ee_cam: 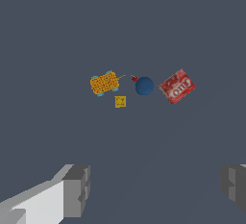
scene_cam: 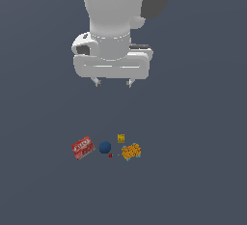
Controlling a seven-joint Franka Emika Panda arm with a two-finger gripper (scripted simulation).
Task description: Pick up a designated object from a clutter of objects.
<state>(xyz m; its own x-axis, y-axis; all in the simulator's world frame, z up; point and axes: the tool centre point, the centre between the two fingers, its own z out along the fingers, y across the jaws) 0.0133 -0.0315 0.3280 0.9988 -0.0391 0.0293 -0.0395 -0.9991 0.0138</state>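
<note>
Your end effector (scene_cam: pixel 114 82) hangs at upper centre, fingers spread apart and holding nothing. Your red box (scene_cam: pixel 82 147) lies flat at lower left of centre, just beside the blue ball (scene_cam: pixel 105 147), then the orange-and-teal box (scene_cam: pixel 131 151).

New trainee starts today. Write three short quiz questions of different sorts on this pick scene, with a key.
1. True or false: the gripper is closed on the red box.
2. Multiple choice: in the exterior view, which item lies directly beside the red box? A) orange-and-teal box B) dark blue ball C) yellow cube
3. Fill in: the gripper hangs ___ the clutter, touching nothing.

Key: 1 false, it is open and empty; 2 B; 3 above.
</note>
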